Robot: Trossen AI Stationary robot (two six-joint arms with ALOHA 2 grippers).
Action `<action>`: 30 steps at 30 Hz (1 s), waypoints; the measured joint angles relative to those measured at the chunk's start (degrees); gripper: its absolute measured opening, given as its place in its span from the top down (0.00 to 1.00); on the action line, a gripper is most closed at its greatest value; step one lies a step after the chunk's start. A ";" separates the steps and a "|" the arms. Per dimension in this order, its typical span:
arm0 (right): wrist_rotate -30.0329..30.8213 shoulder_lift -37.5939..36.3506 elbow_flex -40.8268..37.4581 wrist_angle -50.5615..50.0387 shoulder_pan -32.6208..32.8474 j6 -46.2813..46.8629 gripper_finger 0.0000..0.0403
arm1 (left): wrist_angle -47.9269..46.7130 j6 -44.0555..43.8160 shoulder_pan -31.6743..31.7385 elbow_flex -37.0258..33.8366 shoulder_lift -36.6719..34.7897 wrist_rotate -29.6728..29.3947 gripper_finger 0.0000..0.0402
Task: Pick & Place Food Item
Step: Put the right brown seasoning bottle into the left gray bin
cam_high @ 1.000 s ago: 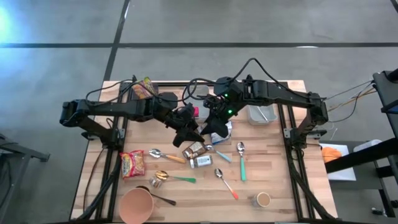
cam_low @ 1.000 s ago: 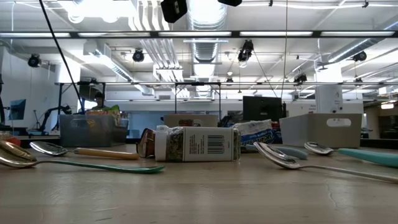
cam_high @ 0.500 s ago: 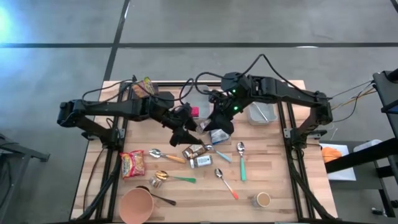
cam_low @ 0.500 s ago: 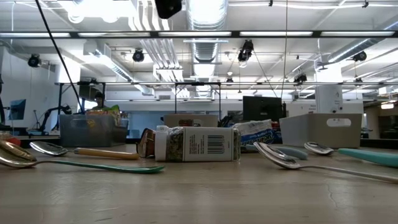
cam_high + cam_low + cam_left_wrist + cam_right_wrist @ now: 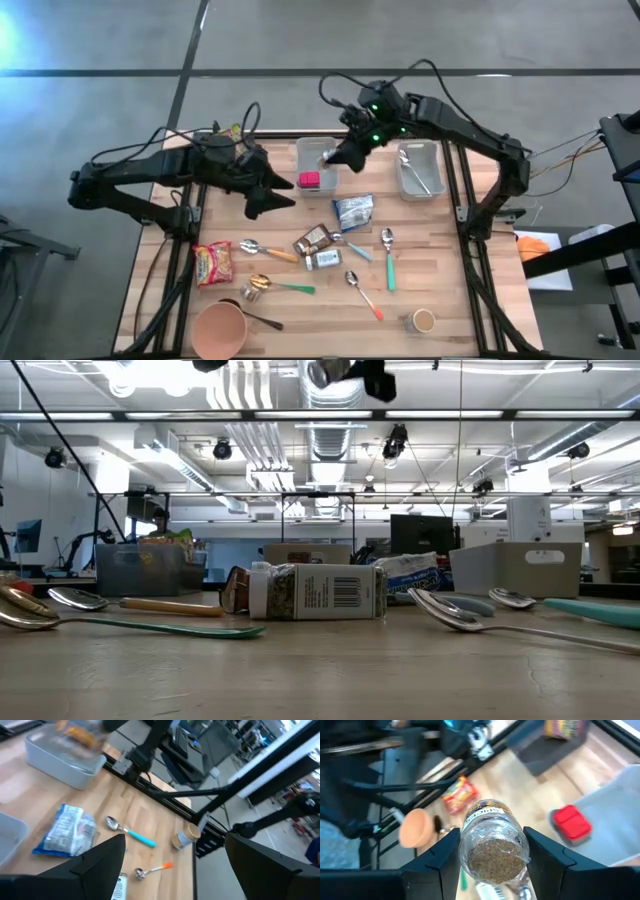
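Observation:
My right gripper (image 5: 335, 158) is shut on a clear spice jar (image 5: 492, 842) with brown contents, high above the clear middle bin (image 5: 316, 172). A red item (image 5: 310, 181) lies in that bin. My left gripper (image 5: 275, 198) hangs open and holds nothing, above the table to the left of the bin; its wrist view shows nothing between its fingers (image 5: 100, 860). A blue-white packet (image 5: 353, 211), two small jars (image 5: 316, 250) and a red snack packet (image 5: 213, 263) lie on the table. My right gripper pinches the spice jar's round side wall (image 5: 465, 845) between its two fingers, one on each side. The jar lies along the fingers, one end facing the wrist camera. It is lifted clear, high over the table.
A bin with spoons (image 5: 418, 170) stands at the far right, and another bin with a colourful packet (image 5: 228, 140) at the far left. Several spoons (image 5: 388, 255) are scattered over the middle. An orange bowl (image 5: 218, 330) and a small cup (image 5: 423, 320) stand near the front edge.
The two grippers were close together over the table's middle. My left gripper has drawn back toward the table's left and risen. My right gripper has swung toward the far edge with the jar, ending over the middle bin. The blue-white packet now lies uncovered.

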 joint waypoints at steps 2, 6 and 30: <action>-0.17 1.34 0.00 -0.45 -2.01 -0.41 0.57 | 0.03 0.01 0.00 0.00 -0.45 -1.11 0.14; -0.15 4.24 0.00 -0.75 -5.11 -4.18 0.57 | -0.24 -0.01 0.00 -0.02 -0.51 -1.62 0.14; 15.77 30.60 25.95 -26.45 -5.90 -24.65 0.57 | -7.12 -0.85 0.00 -0.13 -0.49 -2.25 0.14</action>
